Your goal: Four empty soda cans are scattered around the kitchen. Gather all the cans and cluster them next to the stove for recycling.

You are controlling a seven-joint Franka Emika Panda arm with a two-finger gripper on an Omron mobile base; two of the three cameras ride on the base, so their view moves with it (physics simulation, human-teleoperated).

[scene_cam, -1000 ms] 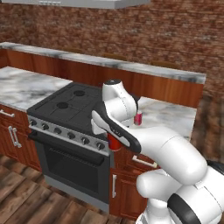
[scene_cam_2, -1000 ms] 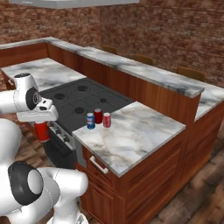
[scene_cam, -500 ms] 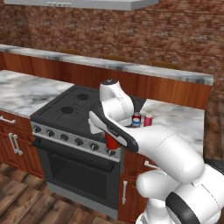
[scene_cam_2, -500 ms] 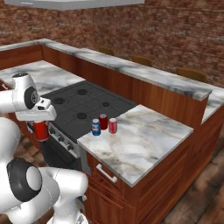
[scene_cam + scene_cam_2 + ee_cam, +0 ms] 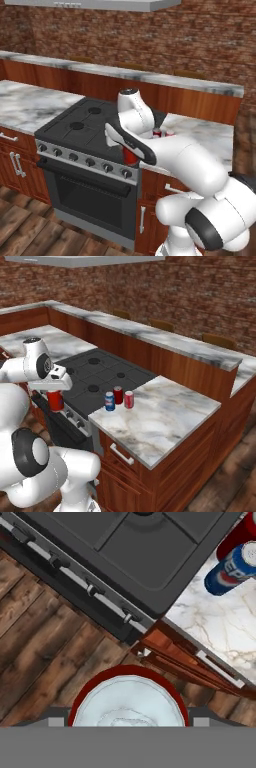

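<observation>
My gripper (image 5: 55,396) is shut on a red soda can (image 5: 55,401), held upright in front of the stove (image 5: 100,376) and just off its front edge. In the hand view the can's silver top (image 5: 129,704) hangs over the wooden floor, close to where the stove front (image 5: 90,587) meets the cabinet. Three soda cans stand together on the marble counter (image 5: 165,416) right beside the stove: a blue one (image 5: 109,401) and two red ones (image 5: 118,394) (image 5: 129,399). From the left base camera the held can (image 5: 131,156) shows under the arm.
A raised marble ledge (image 5: 165,336) runs behind the stove and counter, with a brick wall beyond. Wooden cabinets with drawers (image 5: 125,456) sit under the counter. More marble counter (image 5: 30,105) lies left of the stove. A range hood (image 5: 100,4) hangs above.
The whole scene has shifted in both base views, so the base has driven; the stove and clustered cans now sit nearer. The gripper keeps its hold on the red can.
</observation>
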